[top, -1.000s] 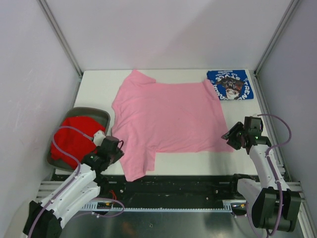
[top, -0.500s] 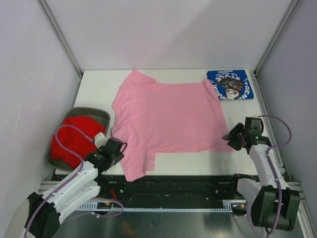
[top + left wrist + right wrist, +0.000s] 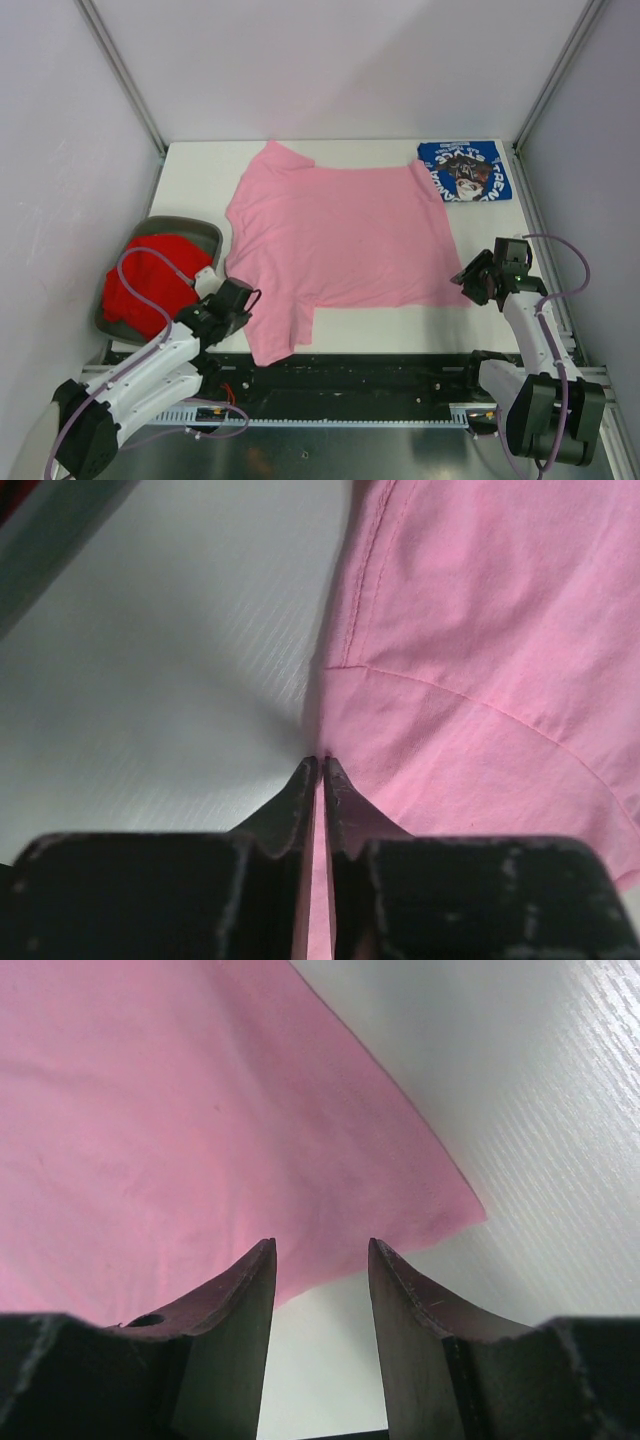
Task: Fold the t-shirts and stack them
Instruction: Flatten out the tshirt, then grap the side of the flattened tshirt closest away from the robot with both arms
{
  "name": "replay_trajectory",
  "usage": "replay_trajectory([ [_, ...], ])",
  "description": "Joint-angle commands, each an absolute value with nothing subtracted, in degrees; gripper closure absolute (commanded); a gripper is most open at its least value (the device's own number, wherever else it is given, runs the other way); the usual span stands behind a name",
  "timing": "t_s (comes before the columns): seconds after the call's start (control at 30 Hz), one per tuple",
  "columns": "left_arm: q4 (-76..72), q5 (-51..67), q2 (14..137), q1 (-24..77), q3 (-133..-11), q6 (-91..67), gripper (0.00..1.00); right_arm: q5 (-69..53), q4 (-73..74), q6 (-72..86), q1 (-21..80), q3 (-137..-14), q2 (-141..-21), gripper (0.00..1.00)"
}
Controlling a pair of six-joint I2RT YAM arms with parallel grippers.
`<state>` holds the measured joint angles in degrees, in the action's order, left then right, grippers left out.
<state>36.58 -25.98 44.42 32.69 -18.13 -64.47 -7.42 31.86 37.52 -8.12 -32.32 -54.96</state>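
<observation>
1. Since a second ago, the left gripper has crept in from the bin side to the pink t-shirt and drawn its jaws nearly together on the cloth edge. The right arm has barely stirred.
2. Spread flat across the middle of the white table, the pink t-shirt lies sideways, sleeves toward 9 o'clock and hem toward 3 o'clock. Its near sleeve reaches the table's near edge at 7 o'clock.
3. At that near sleeve, the wrist view shows a sliver of pink caught between the left gripper's tips, which reads as a pinch on the seam edge.
4. At 4 o'clock, the right gripper hovers over the hem's near corner. Its jaws stand moderately apart with nothing between them.
5. At the far 1 o'clock corner, just beside the pink hem, the blue t-shirt sits folded into a neat rectangle, print side up.
6. On the table's left end at 8 to 9 o'clock, the red t-shirt lies bunched in the grey oval bin.
7. By these pictures, one shirt looks folded and placed. The pink one shows no fold yet and seems to be at the moment of its first grasp, with only one corner secured. The red shirt is still to come out, and the stack is still to be built.
</observation>
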Motion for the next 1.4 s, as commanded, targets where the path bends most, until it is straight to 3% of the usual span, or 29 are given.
replay_trajectory([
  [0.0, 36.71, -28.89, 43.15, 33.21, -20.95, -63.62, 0.96, -4.65, 31.14, 37.76, -8.56, -31.92, -55.58, 0.54],
  [0.47, 43.85, -35.6, 34.53, 31.3, -21.38, -67.8, 1.0, 3.37, 38.53, 42.74, -12.06, -31.47, -58.93, 0.5],
  [0.8, 44.01, -35.24, 33.38, 29.67, -22.37, -66.99, 1.0, 3.95, 40.8, 45.3, -12.21, -30.52, -58.84, 0.59],
  [1.37, 44.02, -34.52, 32.79, 29.44, -21.79, -66.47, 1.0, -1.65, 32.12, 47.59, -12.17, -27.79, -63.91, 0.66],
])
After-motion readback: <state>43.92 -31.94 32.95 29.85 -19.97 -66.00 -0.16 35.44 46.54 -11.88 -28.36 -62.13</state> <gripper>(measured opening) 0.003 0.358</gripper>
